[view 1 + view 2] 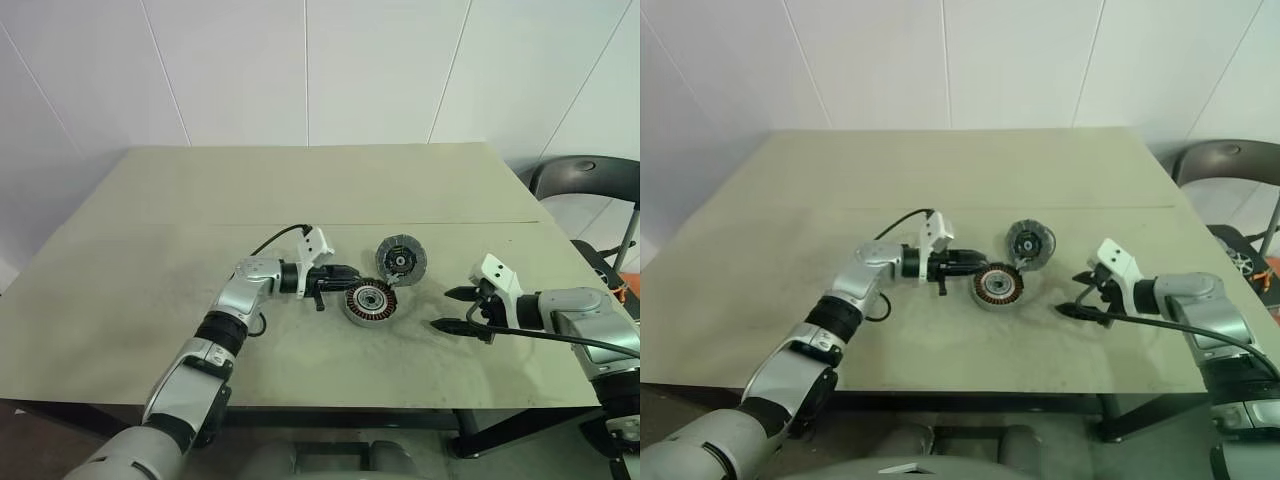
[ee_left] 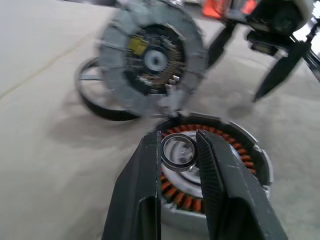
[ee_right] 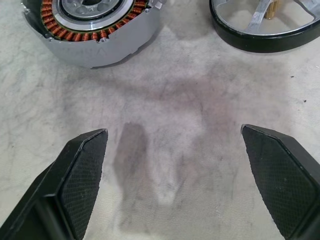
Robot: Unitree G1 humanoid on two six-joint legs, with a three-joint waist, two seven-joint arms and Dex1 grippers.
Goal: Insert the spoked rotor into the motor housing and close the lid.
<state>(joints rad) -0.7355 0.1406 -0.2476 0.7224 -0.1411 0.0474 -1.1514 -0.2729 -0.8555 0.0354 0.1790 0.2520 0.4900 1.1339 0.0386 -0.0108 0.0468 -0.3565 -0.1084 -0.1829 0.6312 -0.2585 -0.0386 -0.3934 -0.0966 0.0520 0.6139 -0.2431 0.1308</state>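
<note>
Your left gripper [image 2: 177, 150], fingers narrowly apart, sits just left of the motor housing [image 1: 369, 301]. Your right gripper [image 1: 452, 309] gapes wide, well right; spoked rotor [image 3: 265, 22] lies beyond.

The housing [image 3: 95, 30], just ahead of the open right gripper [image 3: 172, 175], has a silver-grey wall, a ring of coppery-orange windings striped with dark gaps, and a pale metal centre. Beside it lies the wheel [image 3: 265, 30], a black rim with light silver spokes and a brass-coloured hub. Both of that gripper's fingers [image 3: 82, 170] are black with a fine cross-hatched pad. Beyond the left gripper [image 2: 177, 165], the grey lid [image 2: 150, 60] shows a dark inner face with a yellow patch. The table [image 1: 150, 230] is dull olive-beige with grey smudges.
</note>
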